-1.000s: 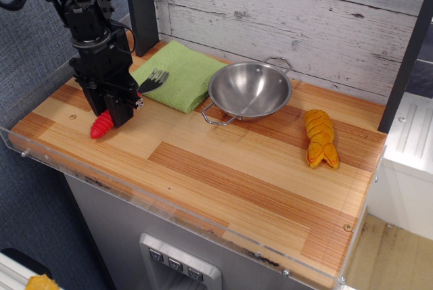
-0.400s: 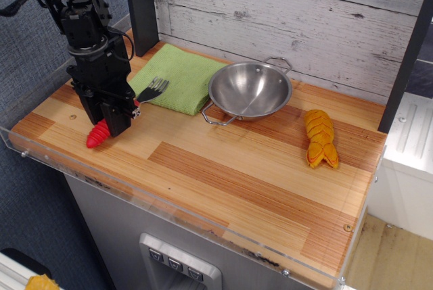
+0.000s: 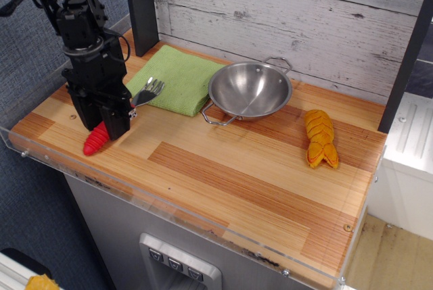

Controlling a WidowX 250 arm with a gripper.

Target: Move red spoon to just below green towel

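Note:
The red spoon has a ribbed red handle (image 3: 95, 139) and a silver tined head (image 3: 148, 91). My black gripper (image 3: 111, 128) is shut on its middle, at the left front of the wooden table. The handle end points down-left, close to the table surface. The tined head sticks up-right, over the front-left edge of the green towel (image 3: 177, 76). The towel lies flat at the back left, just behind the gripper. The middle of the spoon is hidden by the fingers.
A steel bowl (image 3: 249, 90) with two handles sits right of the towel, touching its edge. An orange-yellow segmented toy (image 3: 319, 138) lies at the right. A clear plastic rim (image 3: 101, 183) runs along the table's front edge. A dark post (image 3: 140, 7) stands behind the towel.
My gripper has moved with the spoon toward the front left, off the towel's edge. The bowl, towel and toy have not moved.

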